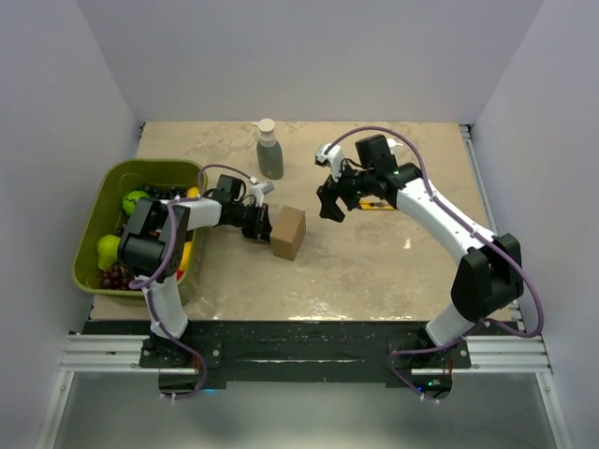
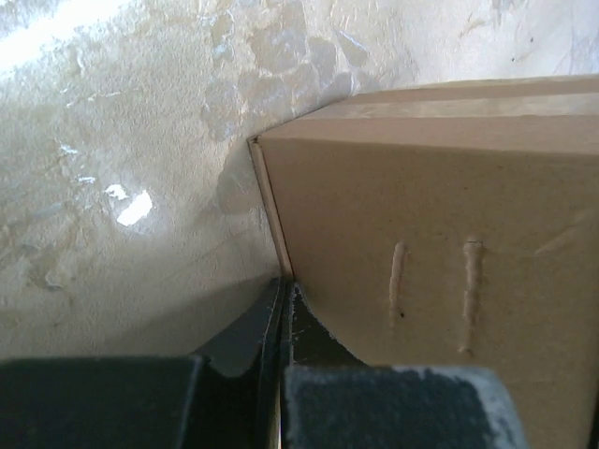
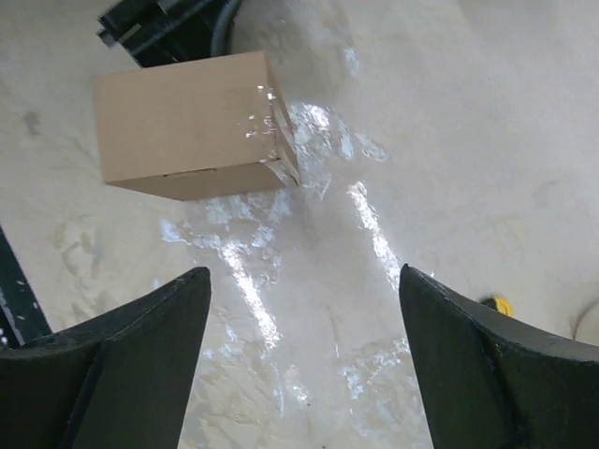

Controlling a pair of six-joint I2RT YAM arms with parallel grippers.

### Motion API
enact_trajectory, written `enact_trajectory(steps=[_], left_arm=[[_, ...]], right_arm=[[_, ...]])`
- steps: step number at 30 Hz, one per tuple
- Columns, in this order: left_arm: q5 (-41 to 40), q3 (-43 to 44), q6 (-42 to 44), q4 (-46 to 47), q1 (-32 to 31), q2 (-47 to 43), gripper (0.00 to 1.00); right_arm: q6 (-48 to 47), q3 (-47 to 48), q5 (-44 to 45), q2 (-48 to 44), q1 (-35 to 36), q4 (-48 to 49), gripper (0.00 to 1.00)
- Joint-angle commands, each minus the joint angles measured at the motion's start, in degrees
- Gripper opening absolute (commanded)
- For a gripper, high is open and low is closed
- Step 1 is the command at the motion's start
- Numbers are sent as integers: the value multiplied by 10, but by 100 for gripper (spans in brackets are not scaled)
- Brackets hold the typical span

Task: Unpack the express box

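Observation:
The express box (image 1: 288,232) is a small plain brown carton standing on the table a little left of centre. In the left wrist view its side (image 2: 421,234) fills the right half, and a thin flap edge (image 2: 270,210) runs down into my left gripper (image 2: 283,290). That gripper (image 1: 265,227) is shut, pinching the flap at the box's left side. My right gripper (image 1: 329,208) hangs open above the table to the right of the box, apart from it. In the right wrist view the box (image 3: 182,122) lies well beyond the wide-open gripper (image 3: 304,281), which holds nothing.
A green bin (image 1: 112,187) with fruit stands at the left, beside the left arm. A pump bottle (image 1: 269,150) stands behind the box. A small yellow object (image 1: 379,206) lies under the right arm, seen as a yellow object (image 3: 496,303) at the right wrist view's edge.

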Motion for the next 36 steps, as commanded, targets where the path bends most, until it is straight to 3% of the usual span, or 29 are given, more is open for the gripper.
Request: enact_trajectory(steps=[1,4,11,16,21,22,26,33,36], left_arm=[[-42,18,53,-27,9,16,0],[-54,24,64,-36,9,9,2],[-63,83,76,-69,19,-57,48],[-60,169,130,-158,40,-59,59],[107,234,174,-200,49,-61,72],[119,235,170,-199,46,-66,100],[104,231,178,-223,15,-78,100],[-12,202,217,-267,-34,-74,100],[-16,204,247,-278,-42,-57,99]], right_arm=[[-4,-22,74,-10,0,8,84],[-18,-44,66,-10,1,6,82],[-14,-87,59,1,1,44,84],[-27,-99,27,21,1,100,84],[-14,-70,4,69,1,130,82],[-15,-62,-11,75,1,136,82],[-27,-54,-44,97,3,166,82],[-28,-36,-66,133,3,203,83],[-16,-25,-98,147,3,210,83]])
